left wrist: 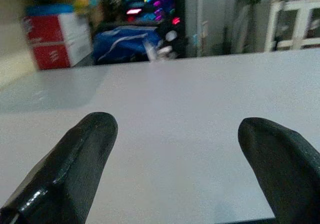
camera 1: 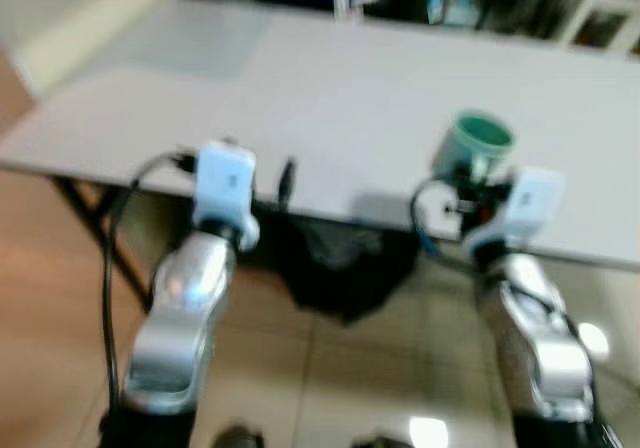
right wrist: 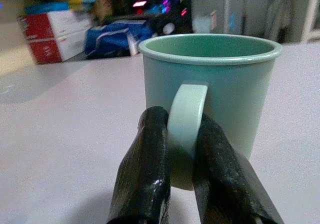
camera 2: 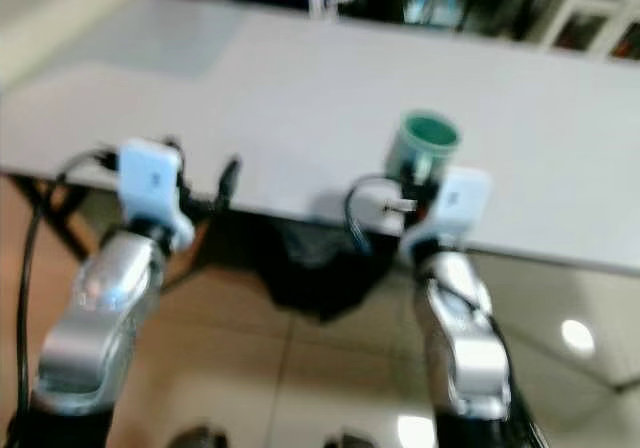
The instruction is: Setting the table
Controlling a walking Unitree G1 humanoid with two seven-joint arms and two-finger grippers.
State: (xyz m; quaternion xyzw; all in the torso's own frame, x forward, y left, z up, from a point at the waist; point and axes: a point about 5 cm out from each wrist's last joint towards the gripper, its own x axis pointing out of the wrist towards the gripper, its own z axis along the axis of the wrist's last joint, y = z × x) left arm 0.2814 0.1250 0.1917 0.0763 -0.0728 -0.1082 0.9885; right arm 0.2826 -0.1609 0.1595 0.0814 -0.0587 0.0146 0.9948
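Right gripper (right wrist: 182, 184) pinches only the mug (right wrist: 210, 89) handle, near the table (camera 1: 300, 88) edge at 6 o'clock — it could swivel, tip. Left gripper (left wrist: 175, 149) gapes, empty.

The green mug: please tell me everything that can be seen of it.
The green mug is pale green, smooth and looks like plastic, with a rounded rim and a lighter loop handle. It stands upright, open side up, over the near edge of the white table; whether its base touches the table cannot be told. The right end effector is shut on its handle, one black finger on each side. Nothing else touches it.
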